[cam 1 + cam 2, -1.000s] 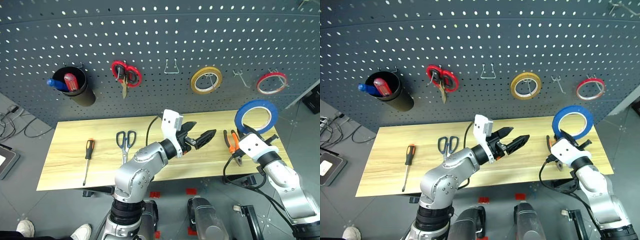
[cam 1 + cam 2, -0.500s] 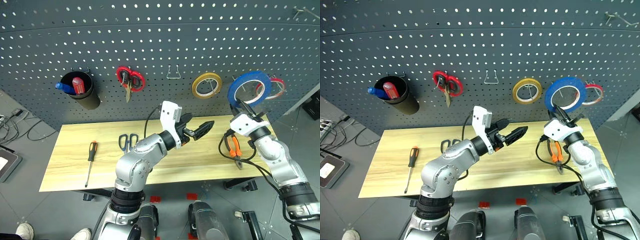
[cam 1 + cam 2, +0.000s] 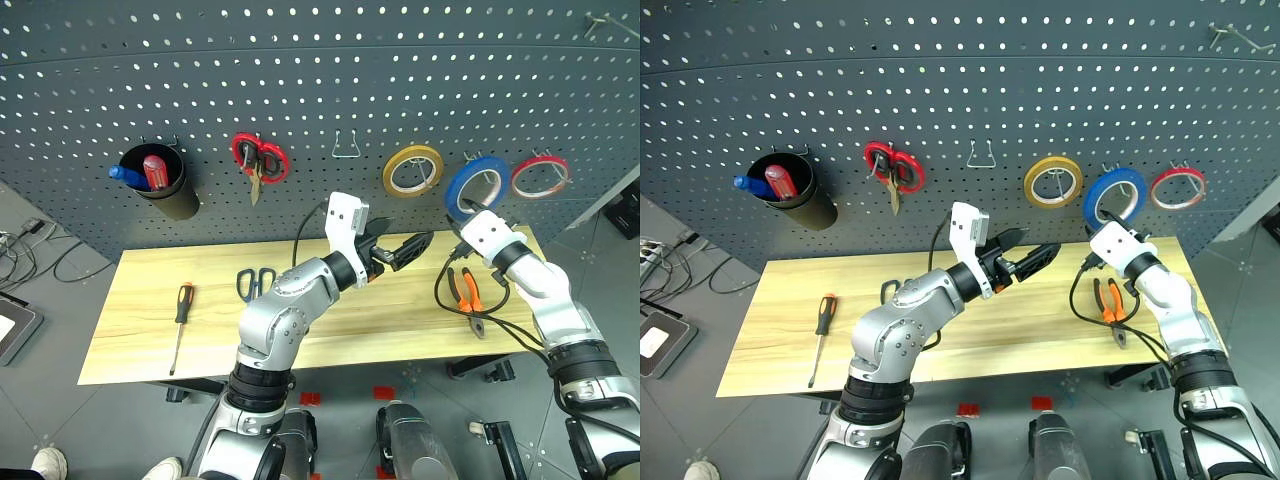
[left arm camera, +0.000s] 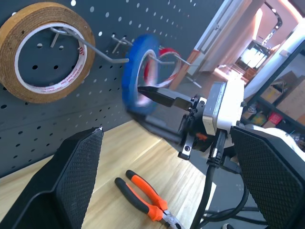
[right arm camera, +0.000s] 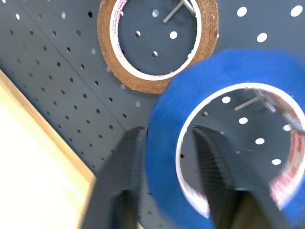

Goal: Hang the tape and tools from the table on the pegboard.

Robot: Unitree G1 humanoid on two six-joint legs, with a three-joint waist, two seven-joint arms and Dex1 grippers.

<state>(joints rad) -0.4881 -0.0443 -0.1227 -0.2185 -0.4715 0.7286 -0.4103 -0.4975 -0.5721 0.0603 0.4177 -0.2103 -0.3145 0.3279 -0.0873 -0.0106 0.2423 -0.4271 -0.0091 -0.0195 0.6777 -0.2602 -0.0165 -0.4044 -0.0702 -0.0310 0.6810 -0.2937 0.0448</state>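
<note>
Up at the right side of the pegboard [image 3: 300, 60], the right gripper [image 3: 470, 212] reaches to the blue tape [image 3: 473, 187], one black finger on each side of the ring's band. In the right wrist view the fingers [image 5: 125, 162] straddle the band with a little slack, so I cannot tell whether they are gripping it or have let go. The ring sits tilted on a metal hook [image 4: 102, 50], a little off the board, between the yellow tape [image 3: 413, 169] on its left and the thin red tape [image 3: 540, 176] on its right, each on its own hook.

Just below that hand, on the right end of the wooden table [image 3: 140, 330], lie the orange-handled pliers [image 3: 468, 296].

The left gripper [image 3: 400, 252] hovers over the middle of the table, pointing right toward the other hand, its fingers spread wide with nothing between them.

Further left on the table lie the scissors with dark handles [image 3: 255, 281], partly behind the left arm, and near the left end the slim screwdriver [image 3: 180, 310].

On the board above, red-handled scissors [image 3: 258, 157] hang from a hook, an empty wire hook [image 3: 346, 146] sits right of them, and a black cup [image 3: 158, 181] at the left holds a blue and a red handle.
</note>
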